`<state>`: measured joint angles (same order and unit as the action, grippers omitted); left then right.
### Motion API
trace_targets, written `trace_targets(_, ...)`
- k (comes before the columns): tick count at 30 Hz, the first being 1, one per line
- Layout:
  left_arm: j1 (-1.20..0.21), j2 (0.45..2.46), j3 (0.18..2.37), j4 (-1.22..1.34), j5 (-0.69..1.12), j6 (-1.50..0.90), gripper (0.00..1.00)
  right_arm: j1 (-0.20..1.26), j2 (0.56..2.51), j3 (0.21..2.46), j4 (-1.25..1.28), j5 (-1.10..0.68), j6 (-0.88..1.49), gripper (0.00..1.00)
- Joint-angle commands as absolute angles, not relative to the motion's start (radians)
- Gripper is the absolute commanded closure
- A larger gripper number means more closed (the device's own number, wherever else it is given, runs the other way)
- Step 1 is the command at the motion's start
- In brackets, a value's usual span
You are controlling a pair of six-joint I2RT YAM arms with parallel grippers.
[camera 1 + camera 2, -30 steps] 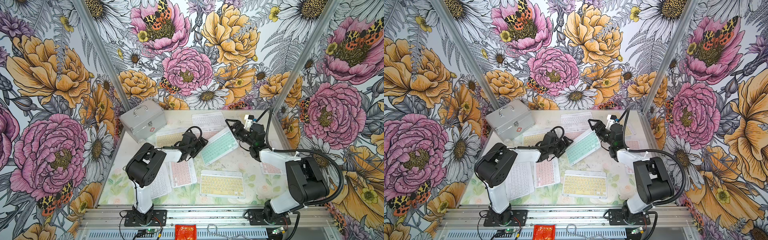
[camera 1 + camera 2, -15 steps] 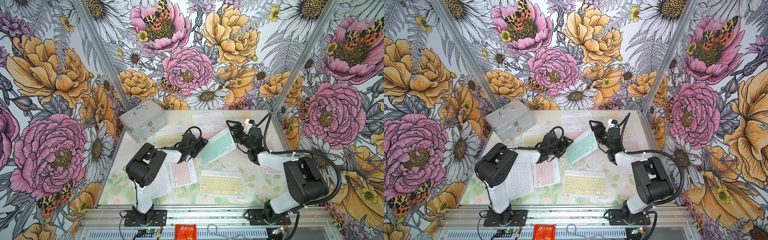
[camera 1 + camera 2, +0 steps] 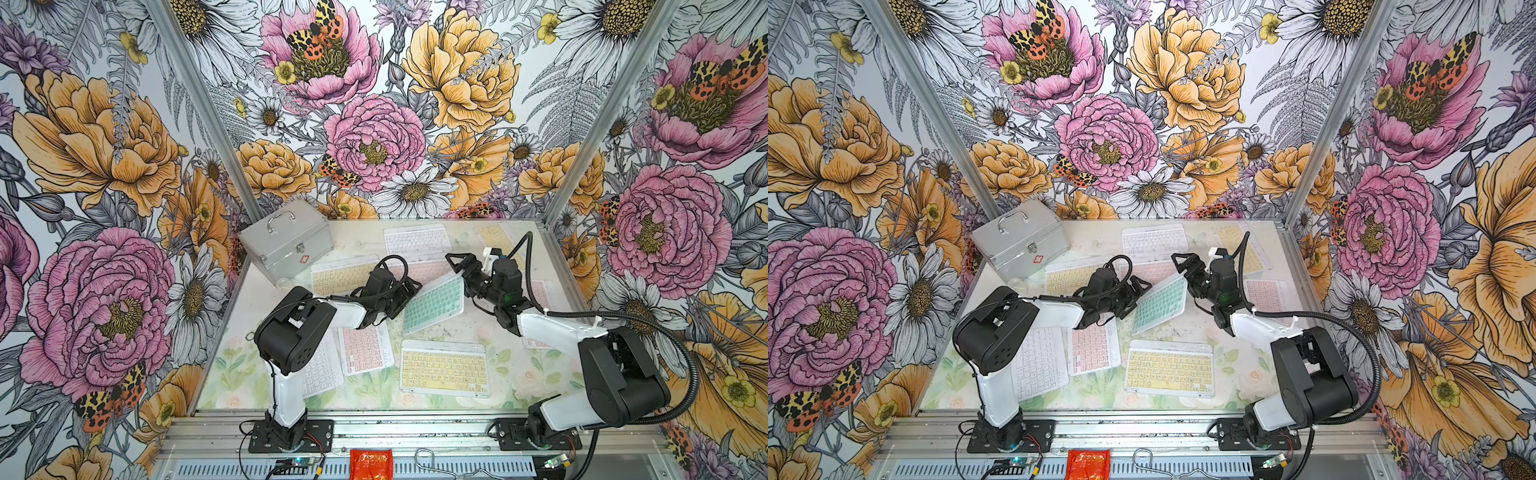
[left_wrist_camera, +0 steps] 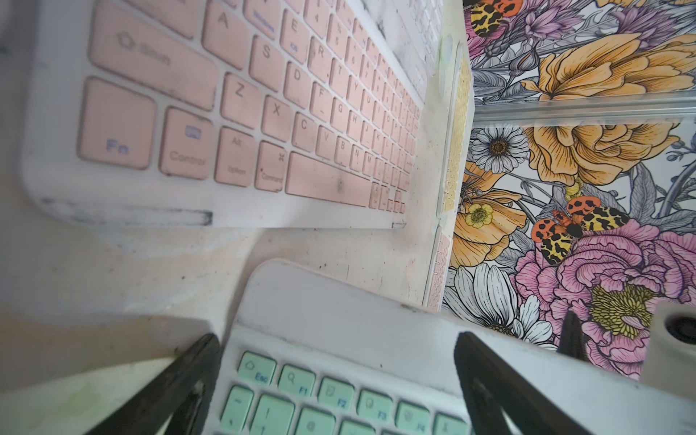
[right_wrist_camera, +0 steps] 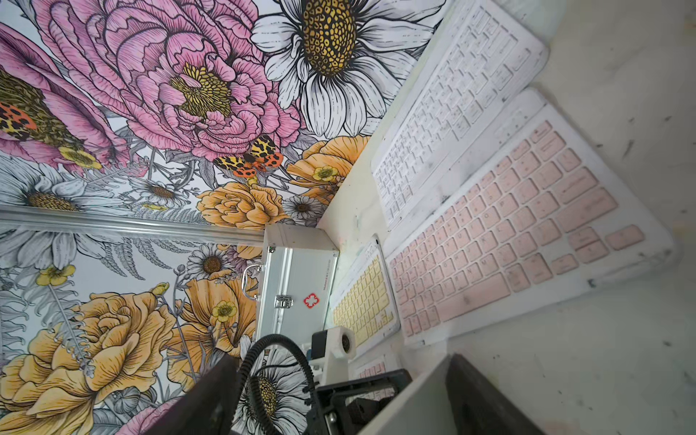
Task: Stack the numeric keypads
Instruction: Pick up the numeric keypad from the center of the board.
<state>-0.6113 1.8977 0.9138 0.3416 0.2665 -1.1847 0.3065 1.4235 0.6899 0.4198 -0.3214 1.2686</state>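
Only the right arm and the mint keypad really moved over the last second. The right end effector came down and in toward the far right corner of the mint keypad, which tilted as its right end shifted toward the front. The left arm held its pose, and nothing else on the tabletop shifted.

Going left to right, the silver case stood in the back left corner. A white keypad lay partly under the left arm, with a pink keypad just beside it. A yellow keypad lay next to the case.

The left end effector was at the mint keypad's left end. In the left wrist view its fingers were spread wide over the Esc corner, and they didn't look clamped on anything.

The mint keypad lay at an angle mid-tabletop, between the two arms. Behind it were a second pink keypad and a second white keypad, and a second yellow keypad lay flat in front.

The right wrist view showed the right end effector's jaws apart, with the mint keypad edge-on between them. It was close against one finger, and the other finger was well clear.

Further right lay a third yellow keypad at the back and a third pink keypad beside the right arm.
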Motion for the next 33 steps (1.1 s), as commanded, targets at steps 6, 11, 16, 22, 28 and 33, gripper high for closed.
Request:
trace_targets(6,-0.619,1.948,0.880,0.250,0.299,-1.204,0.01,0.296,1.361,0.776,0.117,-0.352,1.126,0.30)
trace_targets(11,-0.618,1.950,0.877,0.252,0.300,-1.204,0.01,0.297,1.332,0.794,0.047,-0.351,1.094,0.41)
trace_targets(16,-0.621,1.950,0.877,0.253,0.296,-1.206,0.01,0.296,1.309,0.831,-0.020,-0.354,1.054,0.54)
trace_targets(22,-0.623,1.951,0.878,0.257,0.298,-1.210,0.01,0.297,1.306,0.847,-0.043,-0.364,1.034,0.72)
trace_targets(28,-0.622,1.947,0.872,0.258,0.296,-1.211,0.01,0.299,1.317,0.849,-0.043,-0.379,1.029,0.88)
trace_targets(33,-0.618,1.937,0.870,0.261,0.306,-1.218,0.01,0.297,1.315,0.859,-0.055,-0.383,1.013,1.00)
